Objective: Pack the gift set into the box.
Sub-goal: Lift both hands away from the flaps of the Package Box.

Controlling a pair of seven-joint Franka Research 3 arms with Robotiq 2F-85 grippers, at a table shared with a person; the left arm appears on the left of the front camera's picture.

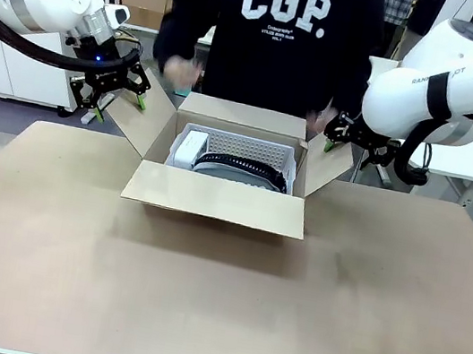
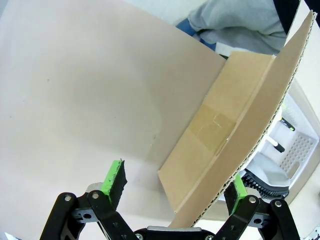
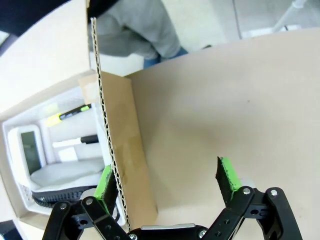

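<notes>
**Front view: both claws spread across the side flaps, nothing pinched yet**

The box [image 1: 215, 196] sits at the far edge of the table [image 1: 213, 318] with all four flaps up or out. The gift set [image 1: 241, 152] is already down inside it.

- Left gripper [image 2: 175, 182]: pads apart, straddling the free edge of the left side flap [image 2: 250, 110], one pad on each side. I can't tell whether either pad is touching.
- Right gripper [image 3: 165, 179]: same on the right side flap [image 3: 106, 135], jaws wide, one pad just beside the corrugated edge.

Handling, my read:
- Single-wall corrugated is light and stiff across the panel, and it hinges easily at the score line.
- Grip near the middle of the free edge, with pads flat on both faces.
- Go easy on the squeeze, since the flutes crush.
- The carton looks light enough to skid on the table, so fold both sides together.
</notes>
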